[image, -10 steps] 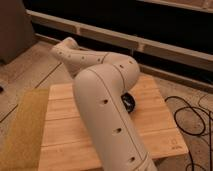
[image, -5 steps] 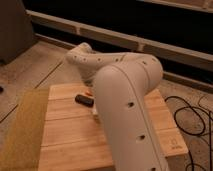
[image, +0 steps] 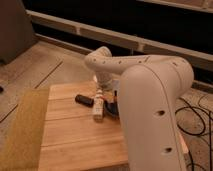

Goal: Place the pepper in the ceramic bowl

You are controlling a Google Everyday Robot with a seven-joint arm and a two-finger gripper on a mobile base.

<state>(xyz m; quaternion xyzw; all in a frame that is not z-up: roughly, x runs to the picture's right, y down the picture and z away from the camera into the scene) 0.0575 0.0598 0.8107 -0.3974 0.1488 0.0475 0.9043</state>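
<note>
Pepper [image: 99,95] first: from where I stand it shows only as a small red-orange sliver at the middle of the frame, right under the wrist of the arm, at the top of a white labelled bottle [image: 98,107] that stands or hangs just below it. The gripper [image: 101,93] sits at that same spot, low over the surface [image: 80,135], with its jaws drawn fully together; the pepper looks pinched in them, though the arm hides enough that I would not swear to it. The ceramic bowl [image: 113,111] is just right of the bottle, a dark, glossy curve mostly covered by the big white arm [image: 150,110] in the foreground.

As for progress, the pepper seems to be off the surface and close beside the bowl, yet I cannot see it inside the rim, so the placing itself looks undone. What remains, I judge, is a short carry to the right over the bowl and a release.

Materials are plain to read. The surface is made of light wooden planks with visible seams, smooth and matte, and a coarser tan mat [image: 22,130] lies along its left side. A dark oblong block [image: 83,100] lies flat just left of the white bottle. The arm is smooth rounded white plastic with small dark holes. Beyond is speckled floor [image: 45,60], with black cables [image: 197,120] trailing at the right.
</note>
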